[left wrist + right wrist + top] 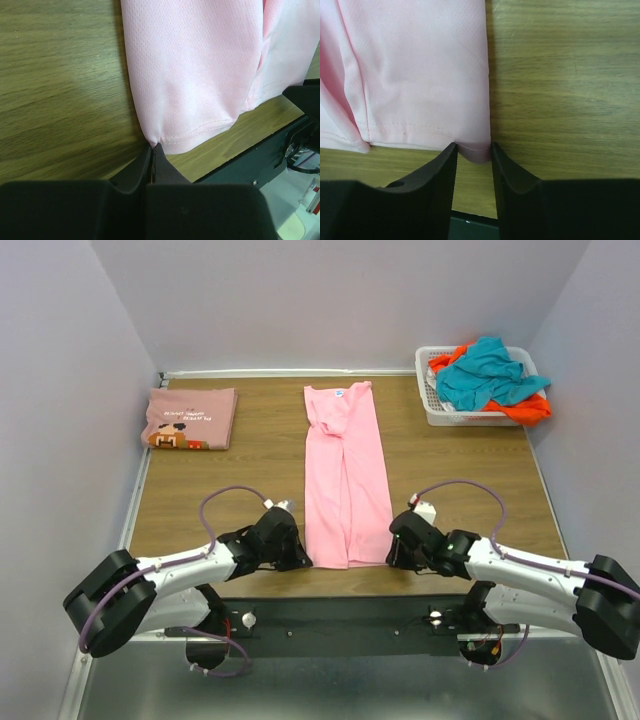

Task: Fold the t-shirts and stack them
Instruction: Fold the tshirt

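Note:
The plain light-pink t-shirt (345,470) lies folded into a long strip down the middle of the table, neck label at the far end. My left gripper (303,558) is shut on its near left hem corner (159,136). My right gripper (395,552) is open, its fingertips (451,150) on either side of the near right hem corner (475,152). A dusty-pink tee with a brown-orange pixel print (190,417) lies folded at the far left. Teal (488,371) and orange (530,408) tees sit heaped in the basket.
A white basket (436,410) stands at the far right corner. The table's near edge and a black bar (350,612) run just on the near side of both grippers. Grey walls close in the left, far and right sides.

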Controlling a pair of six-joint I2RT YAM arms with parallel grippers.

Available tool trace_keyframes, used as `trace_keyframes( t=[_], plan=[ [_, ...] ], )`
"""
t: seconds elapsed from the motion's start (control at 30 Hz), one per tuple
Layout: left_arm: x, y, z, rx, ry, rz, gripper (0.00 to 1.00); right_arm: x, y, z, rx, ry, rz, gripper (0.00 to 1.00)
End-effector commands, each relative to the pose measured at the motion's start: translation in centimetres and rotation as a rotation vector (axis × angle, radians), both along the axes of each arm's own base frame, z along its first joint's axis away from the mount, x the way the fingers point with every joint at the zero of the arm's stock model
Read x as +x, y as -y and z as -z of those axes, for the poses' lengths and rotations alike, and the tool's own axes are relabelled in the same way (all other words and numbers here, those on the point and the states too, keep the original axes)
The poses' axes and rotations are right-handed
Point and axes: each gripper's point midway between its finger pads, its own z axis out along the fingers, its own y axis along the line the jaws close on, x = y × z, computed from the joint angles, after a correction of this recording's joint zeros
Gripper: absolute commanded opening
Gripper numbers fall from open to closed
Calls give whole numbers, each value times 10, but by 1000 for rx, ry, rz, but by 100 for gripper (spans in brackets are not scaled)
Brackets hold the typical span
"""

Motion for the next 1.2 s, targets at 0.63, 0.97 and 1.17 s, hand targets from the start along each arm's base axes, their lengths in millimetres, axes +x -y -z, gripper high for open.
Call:
trace_keyframes(
  t=[0.63, 0.97, 1.17],
  plan=[
    [48, 29, -72, -35, 200, -14, 0, 55, -18, -66, -14, 257, -22, 1],
    [128, 17, -103, 47, 328, -104, 0, 127, -23, -96, -158, 374, 70, 0],
    [167, 15, -120, 34, 387, -94, 0, 170, -36, -117, -106, 414, 73, 0]
  ],
)
